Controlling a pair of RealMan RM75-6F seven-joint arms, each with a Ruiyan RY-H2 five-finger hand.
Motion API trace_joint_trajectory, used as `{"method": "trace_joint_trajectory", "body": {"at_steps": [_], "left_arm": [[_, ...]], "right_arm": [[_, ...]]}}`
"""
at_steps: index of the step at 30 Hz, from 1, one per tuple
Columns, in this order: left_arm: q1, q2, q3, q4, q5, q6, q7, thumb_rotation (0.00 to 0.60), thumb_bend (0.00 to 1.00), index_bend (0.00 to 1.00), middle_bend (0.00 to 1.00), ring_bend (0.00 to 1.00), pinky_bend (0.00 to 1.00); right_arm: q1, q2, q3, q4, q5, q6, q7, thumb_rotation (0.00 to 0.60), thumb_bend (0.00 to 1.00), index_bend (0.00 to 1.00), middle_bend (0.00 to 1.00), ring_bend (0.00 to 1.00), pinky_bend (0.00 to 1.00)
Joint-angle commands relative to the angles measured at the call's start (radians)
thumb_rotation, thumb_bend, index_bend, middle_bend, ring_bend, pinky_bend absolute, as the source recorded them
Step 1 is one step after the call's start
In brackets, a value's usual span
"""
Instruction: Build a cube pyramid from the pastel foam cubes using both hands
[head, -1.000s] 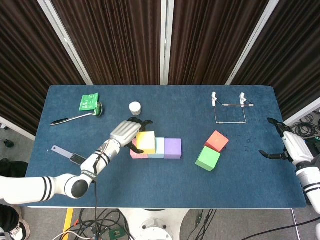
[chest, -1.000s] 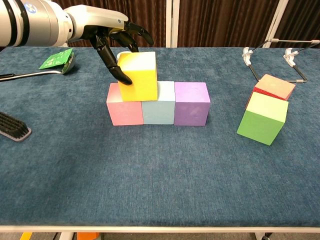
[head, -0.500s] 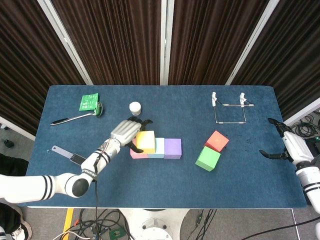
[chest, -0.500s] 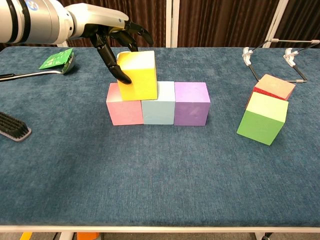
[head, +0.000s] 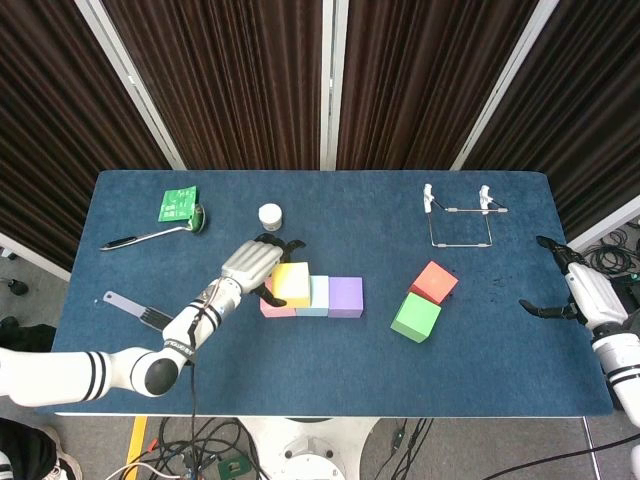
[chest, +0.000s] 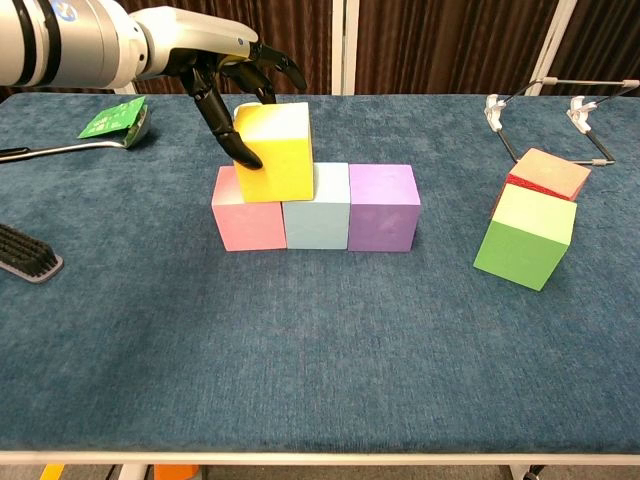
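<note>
A pink cube (chest: 247, 212), a light blue cube (chest: 317, 208) and a purple cube (chest: 383, 206) stand side by side in a row. A yellow cube (chest: 274, 151) rests on top, across the pink and blue ones. My left hand (chest: 215, 62) holds the yellow cube (head: 292, 284), thumb on its front face and the other fingers curled over its back. To the right, a green cube (chest: 526, 236) leans against a red cube (chest: 546, 174). My right hand (head: 568, 288) hovers open at the table's right edge, apart from every cube.
A wire rack (head: 459, 220) stands at the back right. A white jar (head: 270, 216), a spoon (head: 155, 235) and a green packet (head: 178, 204) lie at the back left. A brush (head: 138, 311) lies near the left front.
The left hand and the yellow cube have stayed in place. The right hand has not moved.
</note>
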Motion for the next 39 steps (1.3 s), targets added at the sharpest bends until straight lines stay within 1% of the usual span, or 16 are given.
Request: {"method": "trace_joint_trajectory", "body": {"at_steps": [1,6,12,20,28,39], "left_arm": [[0.0,0.0,0.003,0.0,-0.001,-0.004,0.0,0.6,0.26,0.13,0.52,0.14,0.1],[0.0,0.002,0.003,0.001,0.002,-0.014,-0.009,0.6,0.26,0.13,0.45,0.14,0.09],[0.0,-0.002,0.002,0.003,0.004,-0.015,-0.018,0.6,0.25,0.13,0.33,0.14,0.09],[-0.001,0.003,0.001,0.0,0.012,-0.027,-0.03,0.6,0.24,0.12,0.22,0.14,0.09],[-0.006,0.016,0.007,-0.013,0.013,-0.042,-0.034,0.6,0.23,0.12,0.21,0.14,0.09],[-0.002,0.031,0.013,-0.043,0.023,-0.03,-0.039,0.6,0.23,0.12,0.21,0.14,0.09]], "right_arm": [[0.001,0.001,-0.001,-0.001,-0.001,-0.003,0.0,0.6,0.12,0.0,0.06,0.0,0.0],[0.003,0.001,-0.001,-0.001,0.0,-0.007,-0.001,0.6,0.12,0.0,0.06,0.0,0.0],[0.005,0.003,-0.003,-0.001,0.001,-0.015,-0.002,0.6,0.12,0.0,0.06,0.0,0.0],[0.005,0.006,-0.005,0.003,0.001,-0.02,0.004,0.6,0.12,0.0,0.06,0.0,0.0],[0.005,0.008,-0.005,0.001,-0.003,-0.019,0.007,0.6,0.12,0.0,0.06,0.0,0.0],[0.008,0.013,-0.005,-0.007,-0.001,-0.023,0.003,0.6,0.12,0.0,0.06,0.0,0.0]]}}
